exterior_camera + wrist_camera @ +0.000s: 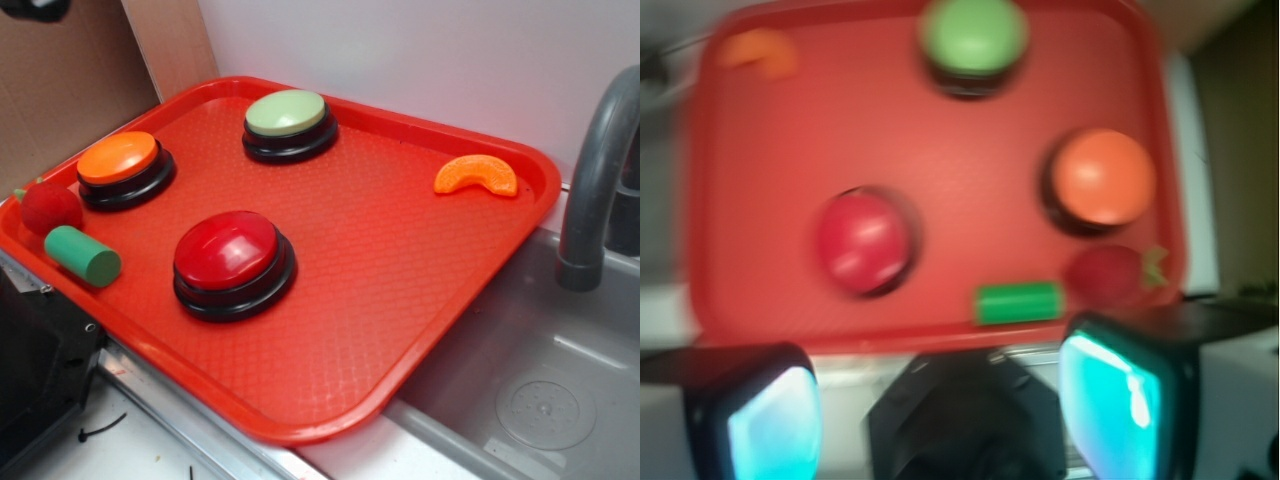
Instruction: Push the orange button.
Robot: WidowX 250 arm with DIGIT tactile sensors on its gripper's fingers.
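Observation:
The orange button (118, 158), a flat orange dome on a black ring base, sits at the far left of the red tray (400, 270). In the blurred wrist view it is at the upper right (1103, 177). My gripper (940, 400) is open and empty, its two cyan pads (1120, 400) wide apart. It hangs high above the tray's near edge, well short of the orange button. Only a bit of the gripper shows in the exterior view, at the top left corner.
The tray also holds a larger red button (226, 250), a green button (286, 112), an orange crescent slice (477, 174), a green cylinder (82, 255) and a red strawberry toy (50, 207). A grey faucet (595, 170) and sink (540, 400) are at right.

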